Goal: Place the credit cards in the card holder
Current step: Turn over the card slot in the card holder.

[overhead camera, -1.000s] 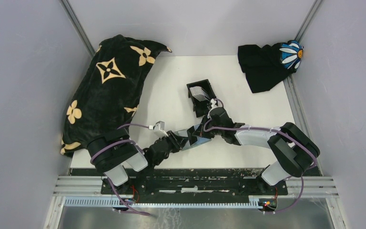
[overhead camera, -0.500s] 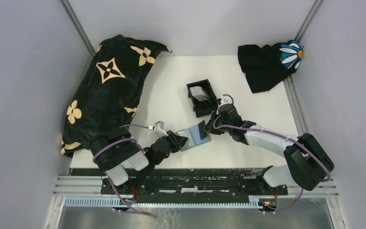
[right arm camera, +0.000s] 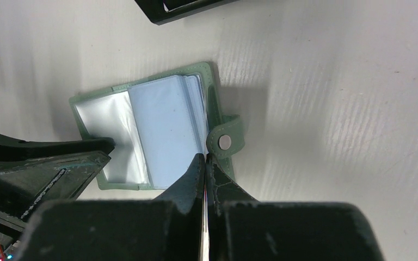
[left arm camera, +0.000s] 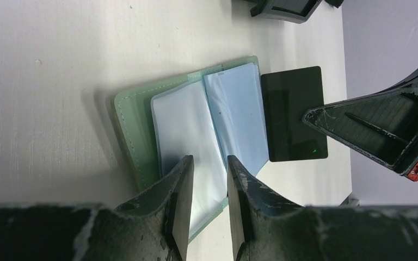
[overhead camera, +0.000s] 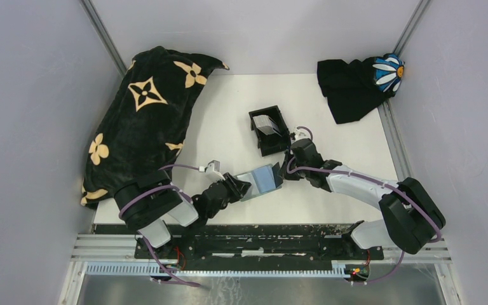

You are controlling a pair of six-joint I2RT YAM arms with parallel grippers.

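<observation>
— Jaws on the R arm, how were they?
— R gripper (right arm camera: 206, 159) was closed tight, pinching a dark card (left arm camera: 292, 111) by one long edge. From its own cam the card was edge-on, just a thin line btw the fingers.
— And the L?
— L gripper (left arm camera: 208, 161) was partly open, nothing clamped. Both fingertips (left arm camera: 180, 174) lay over the near clear sleeve of the card holder (left arm camera: 132, 133). Couldn't tell if they pressed on it or sat just above.
— Where was the holder relative to the two?
— Btw them. Green fold-over w/ clear sleeves, lying open on the table (overhead camera: 229, 108). L tips were over one end and R tips just off the opposite end, next to the snap tab (right arm camera: 226, 142). The dark card's free long edge sat right beside the holder's edge by the top sleeve. Touching or a hair apart, couldn't tell.
— Anything beyond?
— Black box (overhead camera: 275, 147) just past the R jaws, on the side away from the arm bases, w/ pale cards (overhead camera: 265, 124) inside, apart from the holder. Further out, a black blanket (overhead camera: 143, 117) w/ tan flowers lay well off to the left of the L jaws. A black cloth (overhead camera: 354, 89) w/ a daisy sat in the far corner, well past the R jaws.
</observation>
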